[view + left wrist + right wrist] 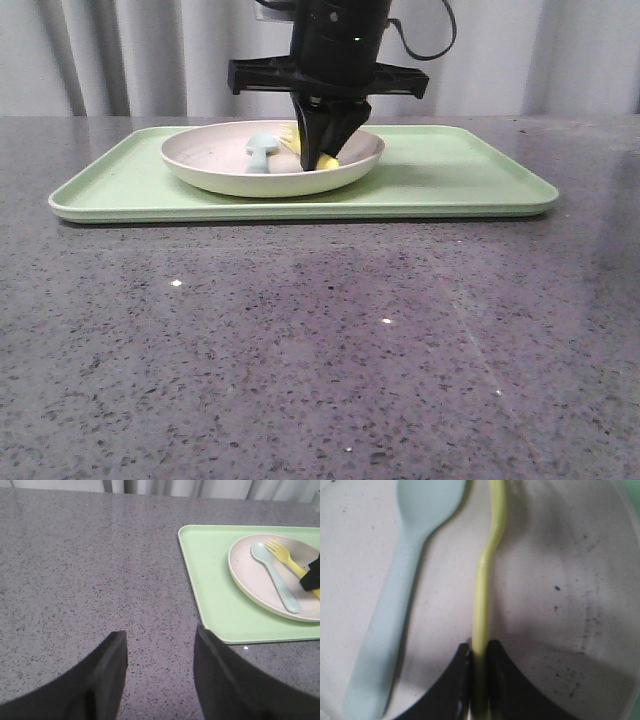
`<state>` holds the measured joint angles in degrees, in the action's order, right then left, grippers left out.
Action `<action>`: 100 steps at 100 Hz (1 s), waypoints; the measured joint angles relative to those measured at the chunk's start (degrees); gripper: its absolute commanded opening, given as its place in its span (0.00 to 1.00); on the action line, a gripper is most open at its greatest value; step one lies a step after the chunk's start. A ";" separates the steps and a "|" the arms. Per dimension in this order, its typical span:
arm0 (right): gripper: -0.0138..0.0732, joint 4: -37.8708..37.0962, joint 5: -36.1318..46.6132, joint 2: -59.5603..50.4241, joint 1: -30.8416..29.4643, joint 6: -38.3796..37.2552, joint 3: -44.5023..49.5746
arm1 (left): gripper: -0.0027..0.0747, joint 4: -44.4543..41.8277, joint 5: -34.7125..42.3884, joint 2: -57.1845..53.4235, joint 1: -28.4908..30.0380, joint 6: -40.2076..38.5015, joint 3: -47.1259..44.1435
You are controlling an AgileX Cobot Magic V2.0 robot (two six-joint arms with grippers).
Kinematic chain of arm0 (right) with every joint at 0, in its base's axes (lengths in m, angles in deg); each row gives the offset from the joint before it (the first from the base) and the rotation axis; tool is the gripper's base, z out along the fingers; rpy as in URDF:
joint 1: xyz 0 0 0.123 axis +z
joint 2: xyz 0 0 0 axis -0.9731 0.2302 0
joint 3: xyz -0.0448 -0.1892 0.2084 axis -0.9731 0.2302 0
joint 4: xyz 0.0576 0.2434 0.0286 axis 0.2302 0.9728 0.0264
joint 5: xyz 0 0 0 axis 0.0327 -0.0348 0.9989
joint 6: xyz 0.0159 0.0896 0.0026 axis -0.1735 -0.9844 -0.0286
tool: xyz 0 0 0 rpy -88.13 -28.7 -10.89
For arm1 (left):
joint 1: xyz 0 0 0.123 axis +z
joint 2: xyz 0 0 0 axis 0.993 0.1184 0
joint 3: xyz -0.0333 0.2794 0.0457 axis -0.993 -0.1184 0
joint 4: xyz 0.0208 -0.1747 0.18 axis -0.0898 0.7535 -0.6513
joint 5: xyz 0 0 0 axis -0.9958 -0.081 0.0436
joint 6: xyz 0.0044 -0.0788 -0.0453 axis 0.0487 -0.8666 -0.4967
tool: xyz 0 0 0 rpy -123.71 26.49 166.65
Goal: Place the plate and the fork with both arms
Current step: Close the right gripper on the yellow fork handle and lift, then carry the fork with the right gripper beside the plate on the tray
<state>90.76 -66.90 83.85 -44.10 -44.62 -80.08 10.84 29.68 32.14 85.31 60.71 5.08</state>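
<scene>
The plate (215, 160), pale pink inside and cream outside, sits on the light-green tray (470, 180). In it lie the yellow fork (283, 556) and a pale blue spoon (275, 577). My right gripper (322, 158) reaches down into the plate and is shut on the fork's handle (481, 610), which runs between its two fingertips (461, 655). The blue spoon (400, 590) lies beside the fork. My left gripper (160, 640) is open and empty above bare table, left of the tray. The plate also shows in the left wrist view (250, 575).
The tray (210, 590) lies across the far half of the grey speckled table (320, 350). A pale curtain hangs behind the table.
</scene>
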 measured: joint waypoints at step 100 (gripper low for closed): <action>0.09 -2.63 -7.87 -1.31 -4.04 0.00 -11.42 | 0.44 0.00 0.58 0.00 0.00 -0.04 0.00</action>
<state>88.12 -74.77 82.55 -48.14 -44.62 -91.49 10.84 30.26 32.14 85.31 60.67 5.08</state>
